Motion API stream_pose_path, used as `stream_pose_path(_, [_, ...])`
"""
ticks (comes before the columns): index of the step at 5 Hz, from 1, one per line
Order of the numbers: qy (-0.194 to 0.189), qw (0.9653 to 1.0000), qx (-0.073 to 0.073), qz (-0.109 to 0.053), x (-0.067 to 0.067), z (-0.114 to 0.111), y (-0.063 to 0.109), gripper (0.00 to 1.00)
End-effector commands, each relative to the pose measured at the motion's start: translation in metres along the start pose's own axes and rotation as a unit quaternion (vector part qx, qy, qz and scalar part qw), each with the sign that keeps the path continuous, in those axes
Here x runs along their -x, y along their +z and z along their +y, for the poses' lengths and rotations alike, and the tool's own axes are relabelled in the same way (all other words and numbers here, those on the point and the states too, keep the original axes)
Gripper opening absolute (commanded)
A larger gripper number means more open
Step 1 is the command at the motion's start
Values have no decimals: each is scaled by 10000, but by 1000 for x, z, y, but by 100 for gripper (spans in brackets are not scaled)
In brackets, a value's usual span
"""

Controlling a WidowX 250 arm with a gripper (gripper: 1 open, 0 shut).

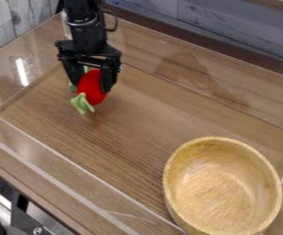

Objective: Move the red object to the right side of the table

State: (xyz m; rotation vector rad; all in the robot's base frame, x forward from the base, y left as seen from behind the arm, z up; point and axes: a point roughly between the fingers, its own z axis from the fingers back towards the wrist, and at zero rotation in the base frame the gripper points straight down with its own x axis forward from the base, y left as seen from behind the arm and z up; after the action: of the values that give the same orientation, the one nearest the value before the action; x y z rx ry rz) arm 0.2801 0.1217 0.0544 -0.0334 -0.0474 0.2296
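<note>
Red object is found over the table, toward the far left corner, held just above the brown wood-grain surface with its light green leafy end turned toward the near left. The gripper is positioned directly over it, pointed straight down, and its two dark fingers are seen closed in, one on either side of the red body. The fingers appear to be touching the red object in this view; the jaws are noted as closed on it. The red object appears to be slightly lifted rather than sitting on the surface. Low clear acrylic walls are observed along the near edge and the left edge of the table, with a further wall along the far edge, where reflections are visible. The red object is set near the left wall and near the far edge, though apart from both. A round light wooden bowl is placed at the near right corner, well apart from the red object, and its rim is cut off by the lower border of the picture. Between the red object and the bowl, a broad stretch of bare tabletop is recorded across the middle. The far right part of the table is likewise seen as bare wood up to the wall. A grey plank backdrop is noted beyond the far edge.
</note>
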Motion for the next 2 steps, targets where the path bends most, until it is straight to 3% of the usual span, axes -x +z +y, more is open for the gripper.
stream_pose_path(1, [114,9997,-42,-233,-8,12,9,100])
stream_pose_path(2, [-90,9997,-34,-222,-10,4,4,0])
